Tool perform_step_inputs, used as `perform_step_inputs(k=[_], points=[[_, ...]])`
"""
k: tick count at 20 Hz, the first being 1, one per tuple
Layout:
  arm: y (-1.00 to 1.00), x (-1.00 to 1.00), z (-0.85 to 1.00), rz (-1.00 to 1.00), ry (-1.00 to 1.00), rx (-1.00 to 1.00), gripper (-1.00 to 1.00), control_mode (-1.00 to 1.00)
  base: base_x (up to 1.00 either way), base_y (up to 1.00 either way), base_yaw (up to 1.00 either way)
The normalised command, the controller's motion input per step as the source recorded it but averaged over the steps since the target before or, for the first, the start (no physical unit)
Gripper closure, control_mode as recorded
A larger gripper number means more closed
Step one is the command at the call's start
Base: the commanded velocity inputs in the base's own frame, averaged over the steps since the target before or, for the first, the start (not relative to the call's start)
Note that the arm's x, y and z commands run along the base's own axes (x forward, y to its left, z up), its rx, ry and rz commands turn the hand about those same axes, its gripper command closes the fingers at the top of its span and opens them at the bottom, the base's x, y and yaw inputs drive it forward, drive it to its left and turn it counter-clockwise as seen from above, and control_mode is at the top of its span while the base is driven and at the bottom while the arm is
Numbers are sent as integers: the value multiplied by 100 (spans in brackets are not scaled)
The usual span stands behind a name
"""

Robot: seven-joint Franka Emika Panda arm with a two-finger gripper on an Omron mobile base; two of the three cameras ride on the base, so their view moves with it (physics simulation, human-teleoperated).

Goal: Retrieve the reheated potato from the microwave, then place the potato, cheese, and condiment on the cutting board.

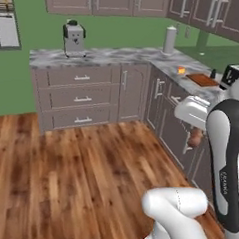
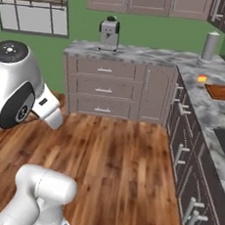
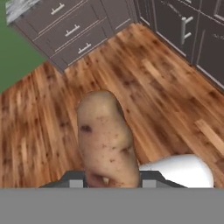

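My gripper (image 3: 111,178) is shut on the potato (image 3: 107,139), a brown speckled oblong that stands up between the jaws over the wooden floor. From the left base view the potato (image 1: 194,138) hangs under the white hand in front of the right-hand cabinets. On the right counter lies the reddish-brown cutting board (image 1: 201,79) (image 2: 220,92). The orange cheese wedge (image 1: 181,70) (image 2: 202,78) sits just beyond the board. A small dark bottle (image 1: 213,73) stands at the board's far edge. The microwave is out of view.
Grey drawer cabinets (image 1: 83,96) (image 2: 104,90) carry a marble counter (image 1: 120,55) that turns the corner. A coffee machine (image 1: 74,38) (image 2: 109,34) and a grey canister (image 1: 169,40) (image 2: 209,46) stand on it. Wooden floor (image 1: 78,174) spreads in front.
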Motion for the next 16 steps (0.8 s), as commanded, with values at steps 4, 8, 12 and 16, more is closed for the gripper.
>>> perform_step_inputs(k=[4, 8, 12, 16], points=[[0, 0, 0, 0, 0, 0, 100, 100, 100, -48, 0], [0, 0, 0, 0, 0, 0, 100, 100, 100, -32, 0], [0, 0, 0, 0, 0, 0, 100, 100, 100, -17, 0], [0, 0, 0, 0, 0, 0, 100, 100, 100, -6, 1]])
